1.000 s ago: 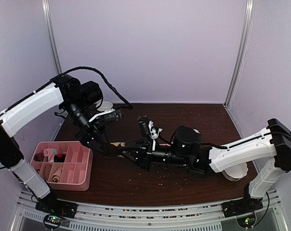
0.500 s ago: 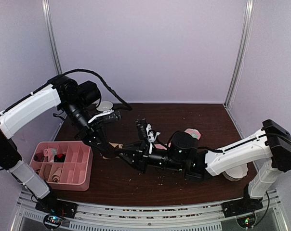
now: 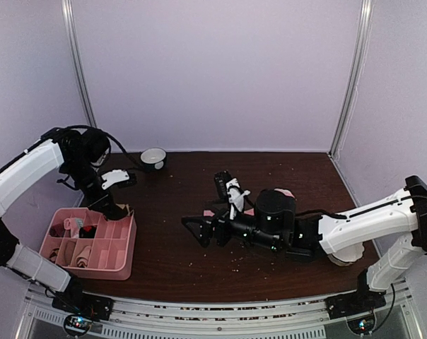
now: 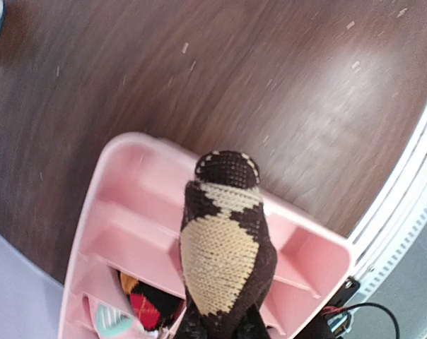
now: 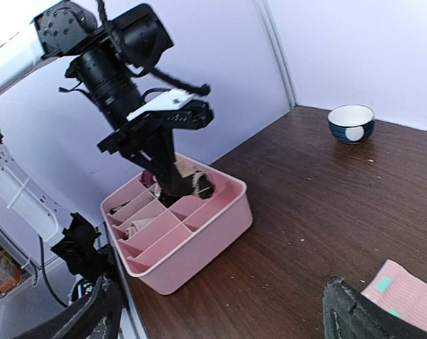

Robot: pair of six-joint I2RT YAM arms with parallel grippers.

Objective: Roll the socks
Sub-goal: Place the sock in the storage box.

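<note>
You have bare worktop [image 3: 171,261] along the near edge, between the pink tray [image 3: 126,254] and the right arm [image 3: 362,220]. There is another broad bare stretch at the far side, right of the bowl [image 3: 153,157]. The right arm lies low across the middle and right (the right claw [image 3: 197,227], jaws wide, points left) and blocks that band. The pink sock [image 3: 284,193] lies just behind it. Over the tray's far right corner hangs the left claw [image 3: 117,209], clamped on the brown and beige sock [image 4: 224,261], which blocks the way in from above there. Walls [image 3: 220,70] hem the left, far and right sides.
</note>
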